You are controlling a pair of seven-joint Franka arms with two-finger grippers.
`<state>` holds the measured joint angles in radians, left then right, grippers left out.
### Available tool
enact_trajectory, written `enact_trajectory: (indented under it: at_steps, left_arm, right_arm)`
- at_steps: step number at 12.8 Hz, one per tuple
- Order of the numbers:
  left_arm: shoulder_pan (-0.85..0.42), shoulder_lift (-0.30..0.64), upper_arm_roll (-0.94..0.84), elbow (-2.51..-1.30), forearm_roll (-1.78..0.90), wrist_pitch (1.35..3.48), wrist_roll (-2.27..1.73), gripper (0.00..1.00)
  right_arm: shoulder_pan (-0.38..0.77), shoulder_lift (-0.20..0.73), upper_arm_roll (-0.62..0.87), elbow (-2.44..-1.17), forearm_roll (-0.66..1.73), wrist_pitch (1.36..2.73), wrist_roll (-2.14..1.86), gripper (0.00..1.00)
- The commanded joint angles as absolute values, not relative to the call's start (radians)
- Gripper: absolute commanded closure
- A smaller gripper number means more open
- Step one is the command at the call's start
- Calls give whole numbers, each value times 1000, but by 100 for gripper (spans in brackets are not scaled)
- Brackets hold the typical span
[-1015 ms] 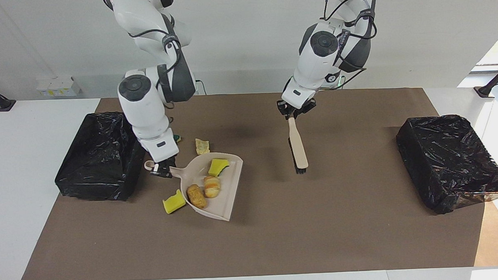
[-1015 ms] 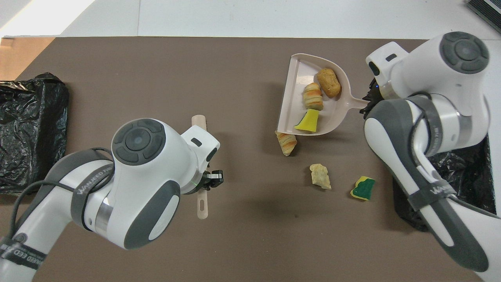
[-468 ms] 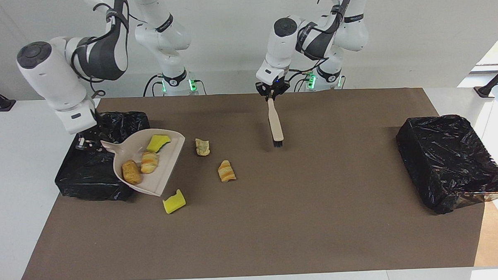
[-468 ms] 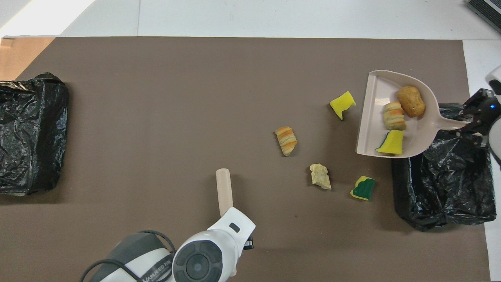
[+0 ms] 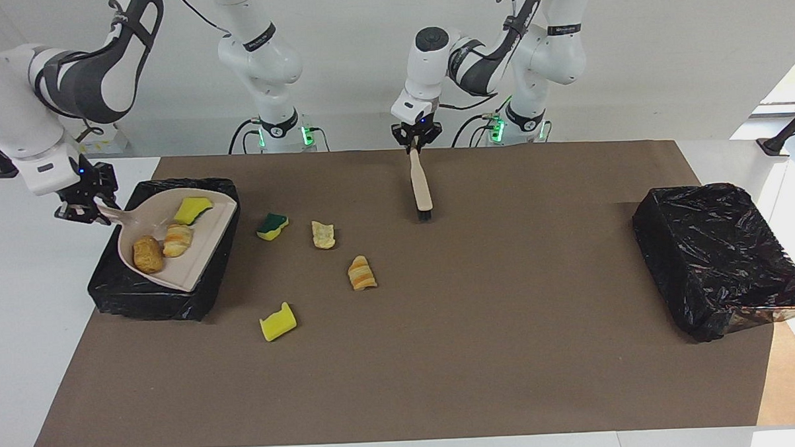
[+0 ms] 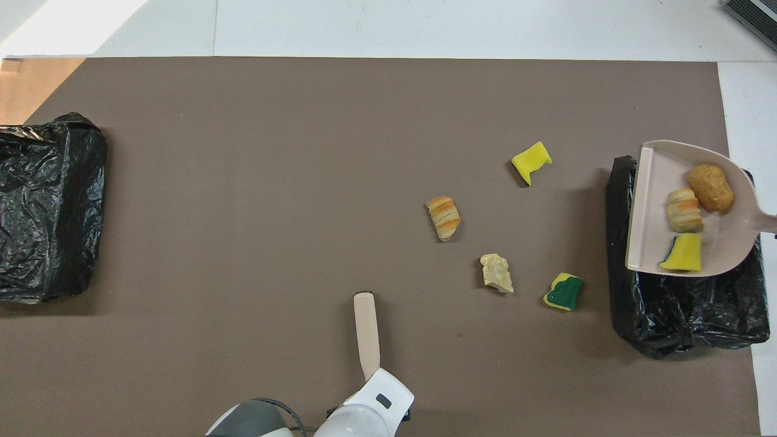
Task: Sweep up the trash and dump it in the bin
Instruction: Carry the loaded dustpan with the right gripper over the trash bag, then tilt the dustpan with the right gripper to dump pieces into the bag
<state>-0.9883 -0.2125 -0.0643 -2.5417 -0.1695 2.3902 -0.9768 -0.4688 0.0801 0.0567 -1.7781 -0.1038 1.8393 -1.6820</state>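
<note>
My right gripper is shut on the handle of the beige dustpan and holds it level over the black-lined bin at the right arm's end. In the pan lie a brown bread chunk, a striped bread piece and a yellow sponge. On the mat lie a green-backed sponge, a pale chunk, a striped bread piece and a yellow sponge. My left gripper is shut on the beige brush, bristles down, over the mat's robot-side edge.
A second black-lined bin stands at the left arm's end of the brown mat. In the overhead view the dustpan covers part of its bin, and the brush points away from the robots.
My right arm has lifted the dustpan with three scraps off the mat and carried it over the bin. My left arm has drawn the brush back toward the robots.
</note>
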Motion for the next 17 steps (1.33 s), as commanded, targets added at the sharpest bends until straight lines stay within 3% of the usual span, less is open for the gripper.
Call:
enact_trajectory:
  at_steps: [1, 2, 8, 13, 17]
  left_arm:
    - [-1002, -235, -48, -2583, -173, 2445, -986, 64]
    - [-997, -220, -45, -2570, -175, 2435, -986, 1]
    - [-754, -137, -38, -2352, -154, 2301, -899, 0]
    - [-527, 6, -37, -2038, -84, 2053, -600, 0]
    - [-367, 6, -35, -1902, -84, 1924, -352, 0]
  right_arm:
    - [-499, 37, 69, -1824, -208, 1847, -1703, 100]
    - [-499, 37, 69, -1824, -265, 1847, -1701, 100]
    - [-444, 32, 74, -1830, -517, 1839, -1620, 100]
    - [-367, -75, 74, -1988, -673, 1864, -1427, 100]
    - [-290, -97, 74, -2022, -791, 1865, -1310, 100]
